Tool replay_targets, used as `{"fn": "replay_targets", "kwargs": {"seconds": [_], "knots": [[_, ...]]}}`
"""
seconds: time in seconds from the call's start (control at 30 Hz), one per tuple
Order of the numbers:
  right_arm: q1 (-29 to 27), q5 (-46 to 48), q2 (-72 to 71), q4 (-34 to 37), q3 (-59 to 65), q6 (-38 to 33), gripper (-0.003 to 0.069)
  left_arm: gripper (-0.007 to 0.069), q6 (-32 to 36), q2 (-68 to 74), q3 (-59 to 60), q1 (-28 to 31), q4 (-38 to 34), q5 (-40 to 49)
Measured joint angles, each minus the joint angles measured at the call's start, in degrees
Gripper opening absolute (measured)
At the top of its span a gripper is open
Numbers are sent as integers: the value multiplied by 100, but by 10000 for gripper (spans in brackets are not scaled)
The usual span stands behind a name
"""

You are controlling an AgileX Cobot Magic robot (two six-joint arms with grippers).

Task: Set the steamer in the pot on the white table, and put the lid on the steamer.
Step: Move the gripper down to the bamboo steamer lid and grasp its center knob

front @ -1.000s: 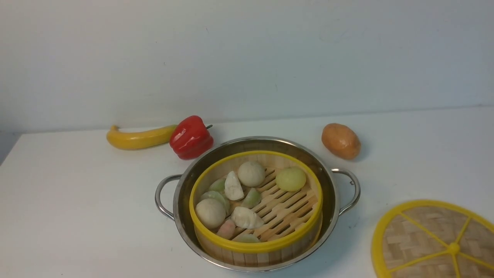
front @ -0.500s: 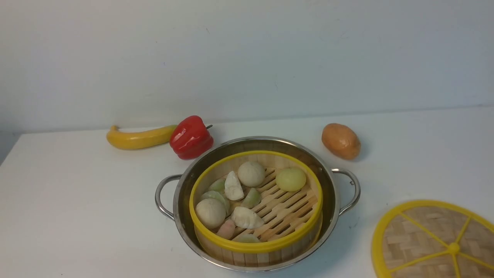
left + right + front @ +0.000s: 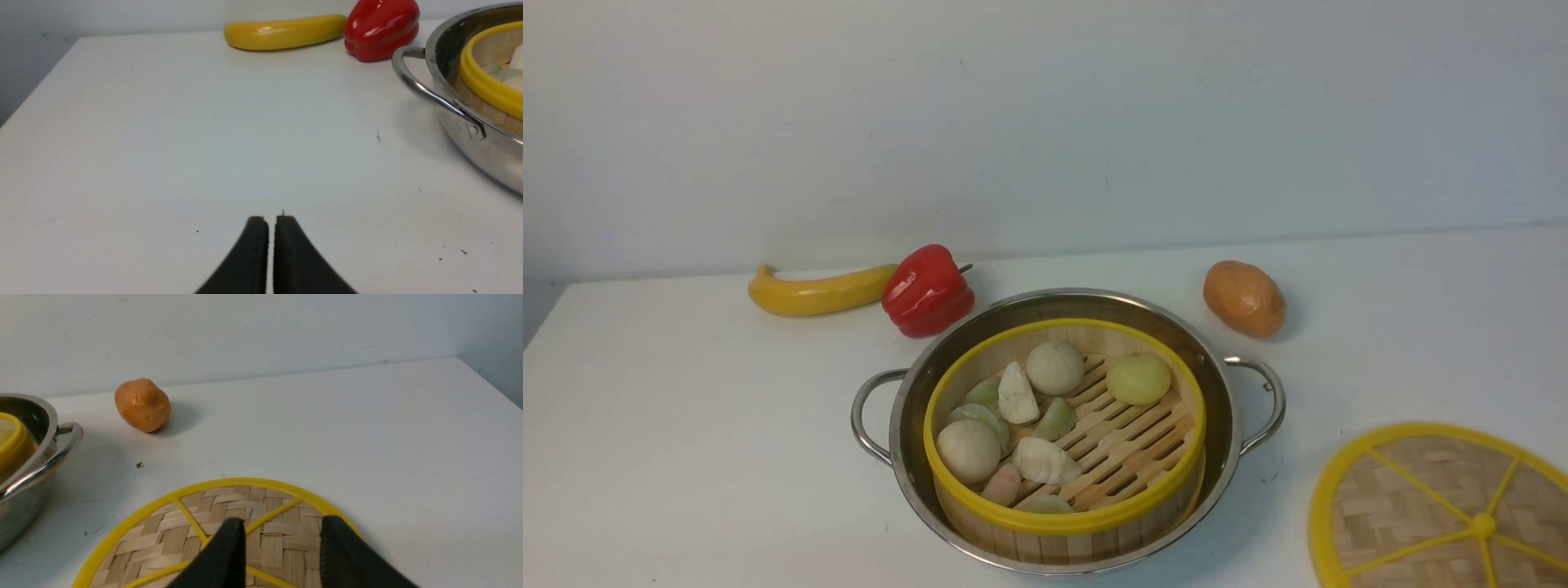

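Lying flat right of pot (image 3: 907, 425), lid (image 3: 1421, 523); gap btwn; R fingers (image 3: 222, 563) apart above.

The place looks like a staged test bench rather than a kitchen: a plain white table (image 3: 686, 425) against a blank wall (image 3: 1045, 122), with a glossy banana (image 3: 821, 292), pepper (image 3: 927, 291) and potato (image 3: 1245, 298).

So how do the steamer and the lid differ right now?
The steamer is a deep slatted basket; the lid is a flat woven disc. The steamer sits in the pot; the lid lies on the white table. The steamer holds buns; the lid is bare. Both are round bamboo with yellow rims.
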Motion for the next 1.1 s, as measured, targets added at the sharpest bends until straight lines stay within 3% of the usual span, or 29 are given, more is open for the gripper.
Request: {"fn": "replay_targets", "kwargs": {"seconds": [1.1], "knots": [[0, 0, 0, -153, 0, -87, 241, 29, 68, 0, 0, 0, -193, -6]]}}
